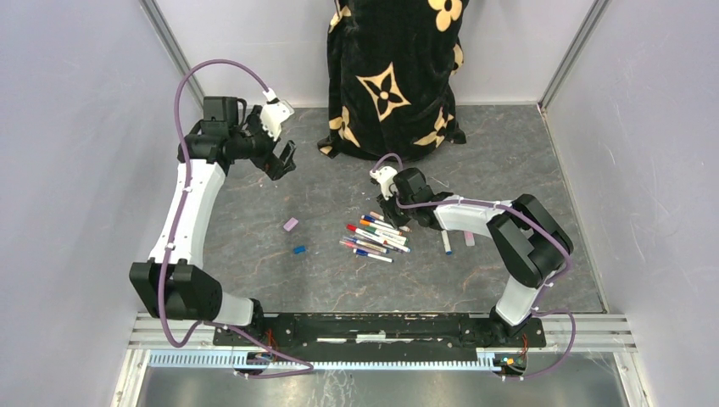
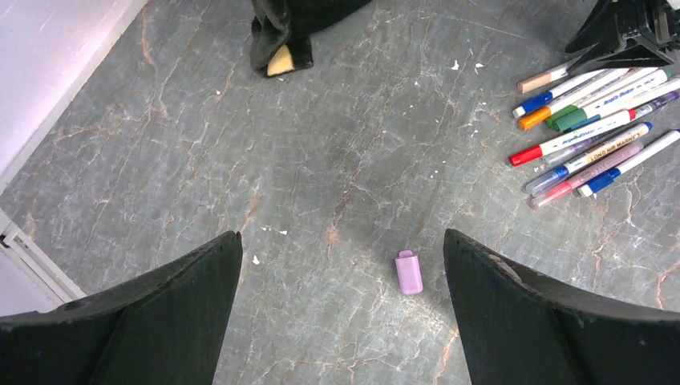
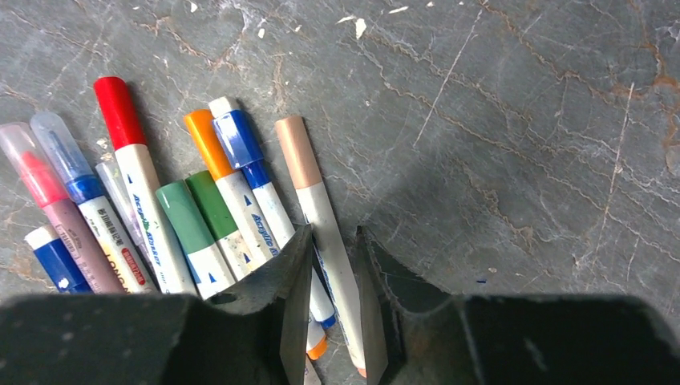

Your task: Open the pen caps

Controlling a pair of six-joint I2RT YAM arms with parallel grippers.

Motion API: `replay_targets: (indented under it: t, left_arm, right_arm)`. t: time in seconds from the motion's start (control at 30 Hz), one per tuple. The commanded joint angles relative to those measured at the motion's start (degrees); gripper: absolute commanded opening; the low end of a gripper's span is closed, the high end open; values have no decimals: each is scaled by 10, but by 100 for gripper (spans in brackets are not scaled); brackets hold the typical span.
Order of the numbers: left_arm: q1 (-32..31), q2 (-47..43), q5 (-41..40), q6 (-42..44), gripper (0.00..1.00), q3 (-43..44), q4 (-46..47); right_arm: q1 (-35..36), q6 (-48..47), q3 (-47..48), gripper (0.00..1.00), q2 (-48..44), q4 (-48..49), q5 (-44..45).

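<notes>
- Left gripper (image 1: pixel 280 161) hangs over the far left part of the table (image 1: pixel 509 161), well away from the pile of pens. Its fingers (image 2: pixel 152 321) are spread wide with nothing between them.
- Pink cap (image 2: pixel 409 272) lies loose on the table. In the left wrist view it sits between the two spread fingers, closer to the right-hand one, and touches neither.
- In the top view a blue cap (image 1: pixel 299 249) lies near the pink cap, on the side nearer the arm bases. Both are left of the pile and apart from it.
- Pens (image 1: pixel 373 236) lie in a loose bunch at the table's middle, side by side and touching. Most have white barrels.
- Caps are on the pens in the right wrist view: red (image 3: pixel 118 108), orange (image 3: pixel 204 132), blue (image 3: pixel 236 136), two green (image 3: pixel 186 210), and clear ones at the left edge.
- Right gripper (image 1: pixel 392 208) is down at the far right end of the pile.
- Its fingers (image 3: pixel 293 305) stand narrow, one on each side of the white barrel of the beige-capped pen (image 3: pixel 298 148). The beige cap sticks out past the fingertips.
- I cannot tell whether the fingers already press on that barrel or only flank it.
- The blue-capped pen's barrel runs under the gripper's left-hand finger in that view.
- A loose pen (image 1: pixel 446 242) with a white barrel lies alone on the table to the right of the pile, under the right arm. A small pinkish piece lies beside it, too small to identify.
- A black cloth (image 1: pixel 394 76) with a beige flower print is heaped at the far edge of the table.
</notes>
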Motion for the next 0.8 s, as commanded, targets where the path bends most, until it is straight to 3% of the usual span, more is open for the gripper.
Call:
replay_targets:
  t: [0.0, 0.5, 0.57, 0.7, 0.77]
  left_arm:
    - [2, -12, 14, -8, 100, 0, -14]
    - [0, 62, 126, 113, 100, -10, -147]
    - [-2, 69, 139, 135, 100, -12, -163]
    - [-14, 70, 172, 191, 100, -21, -194]
    - [-28, 61, 180, 222, 100, -36, -197]
  right_arm:
    - [2, -11, -4, 31, 7, 17, 19]
    - [2, -22, -39, 33, 23, 29, 49]
    - [2, -22, -45, 26, 19, 32, 50]
    - [1, -21, -23, 0, 0, 17, 43]
    - [1, -19, 4, 0, -18, 0, 27]
